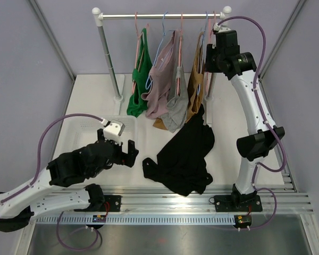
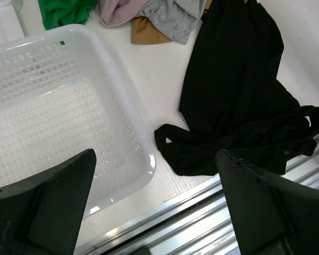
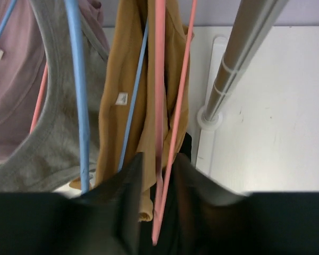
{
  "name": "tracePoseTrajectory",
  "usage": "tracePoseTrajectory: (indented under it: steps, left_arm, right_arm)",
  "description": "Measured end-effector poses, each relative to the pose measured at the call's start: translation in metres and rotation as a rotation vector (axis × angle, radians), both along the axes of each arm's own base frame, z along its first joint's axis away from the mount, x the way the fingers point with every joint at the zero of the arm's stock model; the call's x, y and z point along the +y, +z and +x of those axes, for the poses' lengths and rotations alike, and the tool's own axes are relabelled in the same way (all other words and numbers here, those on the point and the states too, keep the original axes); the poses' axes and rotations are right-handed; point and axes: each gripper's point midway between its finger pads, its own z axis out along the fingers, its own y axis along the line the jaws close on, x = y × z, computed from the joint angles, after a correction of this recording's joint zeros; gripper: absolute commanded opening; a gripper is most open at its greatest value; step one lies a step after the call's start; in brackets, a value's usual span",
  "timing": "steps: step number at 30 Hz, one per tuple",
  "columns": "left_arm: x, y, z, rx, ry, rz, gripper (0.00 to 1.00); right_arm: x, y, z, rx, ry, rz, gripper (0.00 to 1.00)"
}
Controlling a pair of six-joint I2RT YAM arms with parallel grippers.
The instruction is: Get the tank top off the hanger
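Black tank top (image 1: 183, 159) off, lying on table (image 1: 95, 95); right gripper (image 3: 157, 159) slightly apart around pink hanger (image 3: 159, 79), left gripper (image 2: 155, 159) wide open; next likely clear hanger without snagging.

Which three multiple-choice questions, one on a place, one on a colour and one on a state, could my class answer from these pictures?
1. Where does most of the black top lie? A on a shelf; B on the table; C in a drawer.
2. What colour is the leftmost hanging garment? A red; B green; C white.
3. How are the left gripper's jaws? A wide open; B shut tight; C clamped on cloth.
Answers: B, it is spread on the white table; B, it is plainly green; A, its fingers stand far apart, gripping nothing.
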Motion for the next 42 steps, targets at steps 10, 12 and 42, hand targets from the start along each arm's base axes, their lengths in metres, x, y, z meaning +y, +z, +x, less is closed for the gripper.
tracePoseTrajectory:
  steps: [10,12,42]
  left_arm:
    - [-0.108,-0.024,0.020,0.089,-0.129,-0.027,0.99]
    - [-0.134,-0.036,0.024,0.112,-0.160,-0.016,0.99]
    - [-0.231,-0.190,0.042,0.331,-0.146,0.235,0.00]
  right_arm:
    - [-0.031,0.062,-0.065,-0.112,-0.041,-0.011,1.00]
    - [-0.041,0.083,-0.087,-0.163,-0.056,-0.004,0.99]
    - [-0.054,0.083,-0.259,-0.287,0.119,0.148,0.99]
